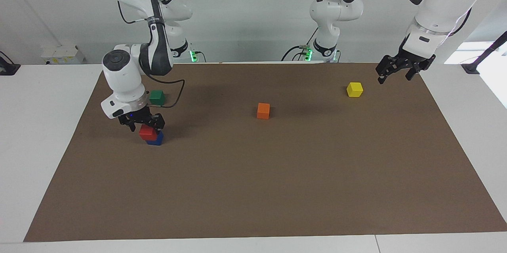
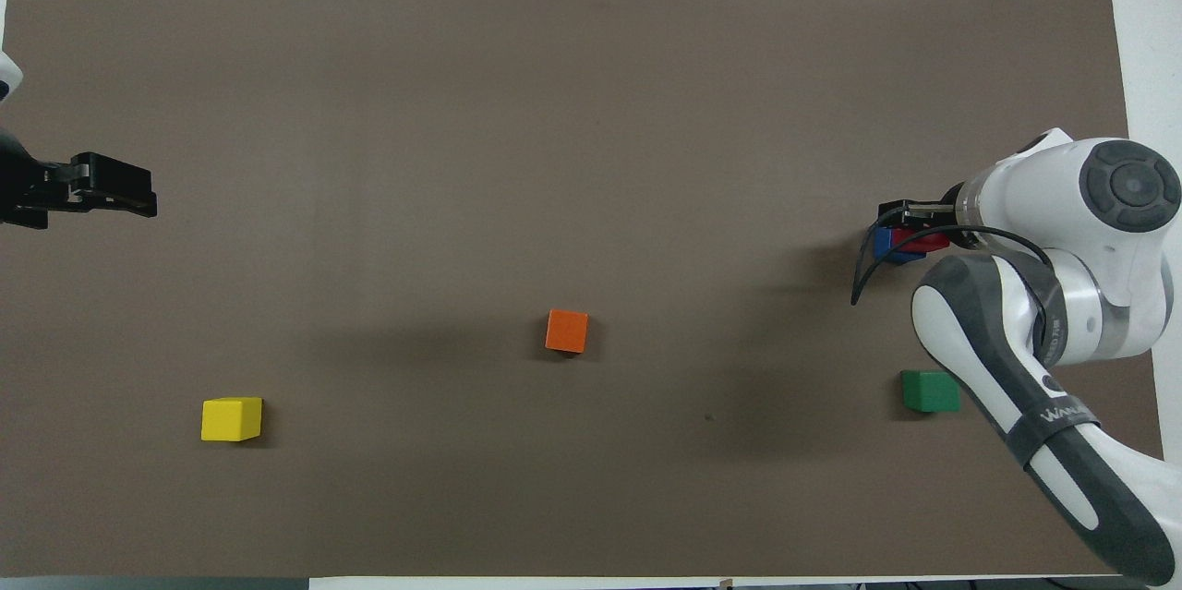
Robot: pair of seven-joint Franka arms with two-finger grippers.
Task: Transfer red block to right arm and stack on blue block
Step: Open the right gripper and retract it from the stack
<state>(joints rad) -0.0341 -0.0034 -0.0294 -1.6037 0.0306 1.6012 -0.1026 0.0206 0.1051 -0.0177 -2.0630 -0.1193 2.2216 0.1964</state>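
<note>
right arm (image 1: 136, 59) bent low, wrist tilted down, blue light on gripper base. right gripper (image 1: 144, 123) down at the red block (image 1: 147, 132), fingers either side of it, grip is open. left arm (image 1: 439, 3) raised at its own end, waiting. left gripper (image 1: 398, 71) in air, fingers spread, holding nothing.

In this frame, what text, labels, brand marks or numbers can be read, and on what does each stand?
Unreadable lettering: pale letters on the dark strap band of the white jointed right arm, overhead view; too blurred to read with certainty.
Small red cube on small blue cube, green cube, orange cube, yellow cube: plain faces, no text.
Brown paper table cover: no text.
</note>
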